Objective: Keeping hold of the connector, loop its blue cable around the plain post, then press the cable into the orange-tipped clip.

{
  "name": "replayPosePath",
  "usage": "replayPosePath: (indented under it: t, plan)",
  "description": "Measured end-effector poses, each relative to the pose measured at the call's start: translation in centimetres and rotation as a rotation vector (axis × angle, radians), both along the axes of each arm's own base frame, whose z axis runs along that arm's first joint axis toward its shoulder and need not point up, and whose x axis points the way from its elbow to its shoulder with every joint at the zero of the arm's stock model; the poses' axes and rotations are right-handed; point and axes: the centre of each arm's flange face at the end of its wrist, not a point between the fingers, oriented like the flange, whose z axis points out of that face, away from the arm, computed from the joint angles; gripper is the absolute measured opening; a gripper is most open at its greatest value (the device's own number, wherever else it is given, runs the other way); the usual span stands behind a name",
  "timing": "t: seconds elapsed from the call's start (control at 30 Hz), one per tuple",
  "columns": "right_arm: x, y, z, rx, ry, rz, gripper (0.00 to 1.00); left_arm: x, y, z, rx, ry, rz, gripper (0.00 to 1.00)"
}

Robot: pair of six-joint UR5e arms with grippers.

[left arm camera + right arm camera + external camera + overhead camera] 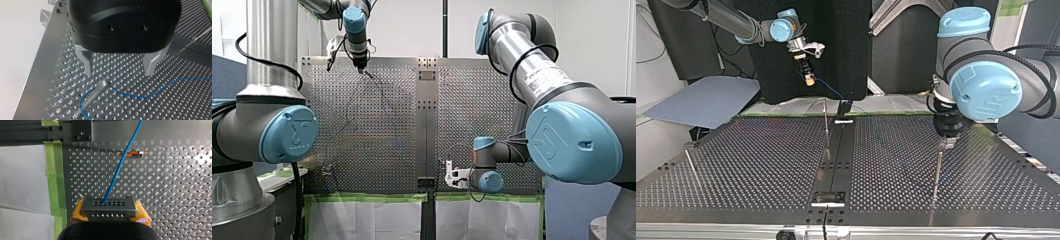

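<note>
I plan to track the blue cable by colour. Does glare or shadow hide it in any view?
Right wrist view: the blue cable stands out plainly; the perforated plate glares only well aside of it. Left wrist view: clear, though the post shines. Front view: it reads as a thin dark line. Top view: blue shows only against the dark backdrop.
</note>
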Motion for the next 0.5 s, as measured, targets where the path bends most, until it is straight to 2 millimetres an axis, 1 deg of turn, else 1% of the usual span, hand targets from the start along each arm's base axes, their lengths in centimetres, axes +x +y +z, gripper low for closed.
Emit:
replayPosePath:
  t: [0.5]
  plan:
    - [0.11, 0.09, 0.00, 0.000, -0.001, 0.008, 0.00, -0.05, 0.56, 0.13, -0.003, -0.010, 0.051, 0.99]
